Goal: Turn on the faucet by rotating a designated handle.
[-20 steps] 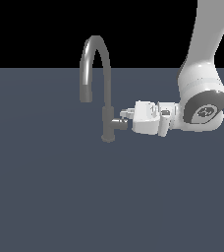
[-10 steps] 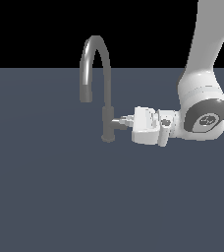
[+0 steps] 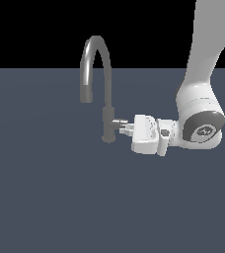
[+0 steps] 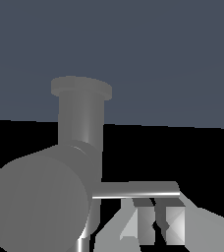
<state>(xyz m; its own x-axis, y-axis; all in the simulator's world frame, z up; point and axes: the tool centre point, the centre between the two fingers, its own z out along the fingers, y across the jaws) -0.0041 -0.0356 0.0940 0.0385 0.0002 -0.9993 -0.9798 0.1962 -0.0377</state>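
Observation:
The grey gooseneck faucet (image 3: 92, 54) stands on the dark floor, with its column (image 3: 108, 121) on a small round base. The handle (image 3: 118, 121) is a short stub sticking out of the column toward the exterior view's right. My gripper (image 3: 126, 128) reaches in from that side, just below the stub, fingertips together at its end. In the wrist view the stub's round end (image 4: 35, 202) fills the near corner. Its thin lever pin (image 4: 133, 189) lies across my fingertips (image 4: 175, 221), which touch it. The gripper (image 4: 154, 221) is shut and clasps nothing.
The white arm (image 3: 203, 74) comes down from above at the exterior view's right, with its wrist joint (image 3: 203, 131) low beside the faucet. A flat dark grey floor (image 3: 45, 197) surrounds the faucet. The faucet base also shows in the wrist view (image 4: 81, 88).
The hand and wrist have sunk a little and tilted, and the fingertips have dropped from level with the stub to just below it, staying against the handle.

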